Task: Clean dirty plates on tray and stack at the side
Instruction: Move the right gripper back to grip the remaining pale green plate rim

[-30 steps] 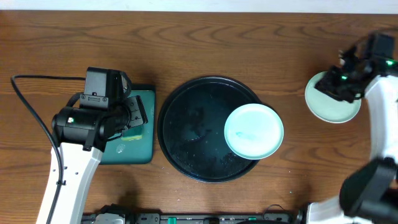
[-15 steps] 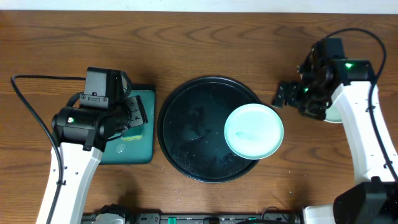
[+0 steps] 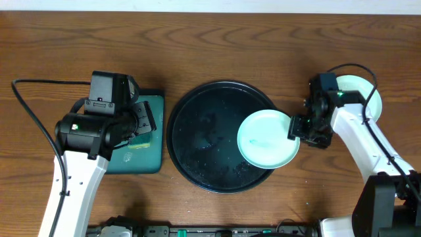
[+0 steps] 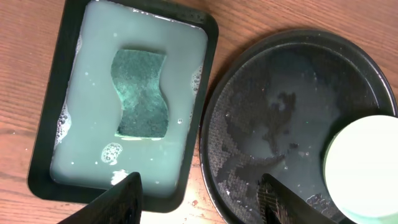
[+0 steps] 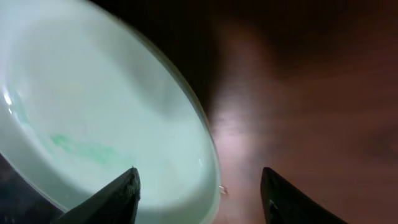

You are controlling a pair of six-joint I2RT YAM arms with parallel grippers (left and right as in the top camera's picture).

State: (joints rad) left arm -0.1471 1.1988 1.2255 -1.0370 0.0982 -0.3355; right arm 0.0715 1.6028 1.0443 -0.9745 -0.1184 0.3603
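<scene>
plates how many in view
2: a mint plate on the tray's right rim; a second plate on the table farther right, partly under the arm, maybe hiding others.

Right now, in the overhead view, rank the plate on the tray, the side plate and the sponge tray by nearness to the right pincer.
1. Plate, just left of the right pincer.
2. Side plate, to its upper right.
3. Sponge tray, far left.

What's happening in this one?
The right gripper is at the right edge of a mint-green plate lying on the round black tray, jaws open either side of its rim. The left gripper hovers open above the sponge in its soapy rectangular tray, holding nothing. A second plate sits on the table at the right.
</scene>
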